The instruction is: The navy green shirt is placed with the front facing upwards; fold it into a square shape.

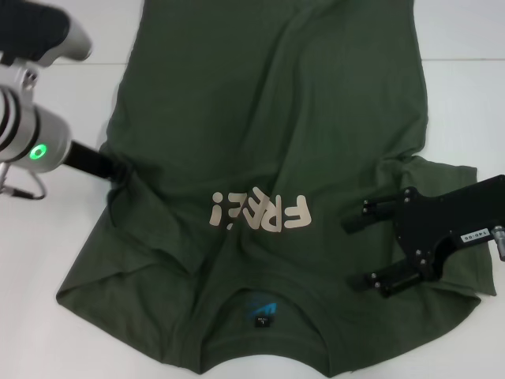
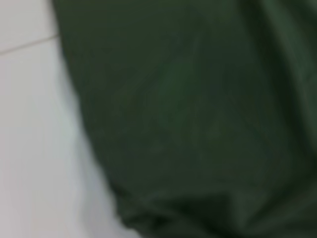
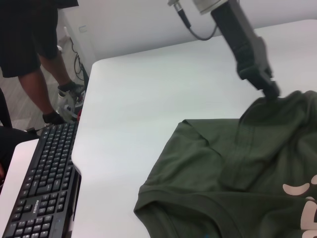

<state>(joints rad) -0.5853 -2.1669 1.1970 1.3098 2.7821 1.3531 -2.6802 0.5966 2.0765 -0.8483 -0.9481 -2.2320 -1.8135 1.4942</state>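
You are looking at a white table (image 3: 148, 99). A black keyboard (image 3: 42, 183) is lying on a separate white surface just beside it, and a person (image 3: 34, 44) is standing beyond.

Setting: indoor robot lab or test room.
Evidence:
- Wide white table (image 3: 148, 99) with rounded corner, plain white wall behind it.
- Black computer keyboard (image 3: 44, 183) on a lower white surface just beside the table's edge.
- Person in dark shirt and shorts (image 3: 34, 44) standing near the keyboard, bent over something small and indistinct.
- Cables along the wall behind that person.
- Metallic robot arm (image 1: 31, 134) with a lit green indicator ring, over the table in the head view.
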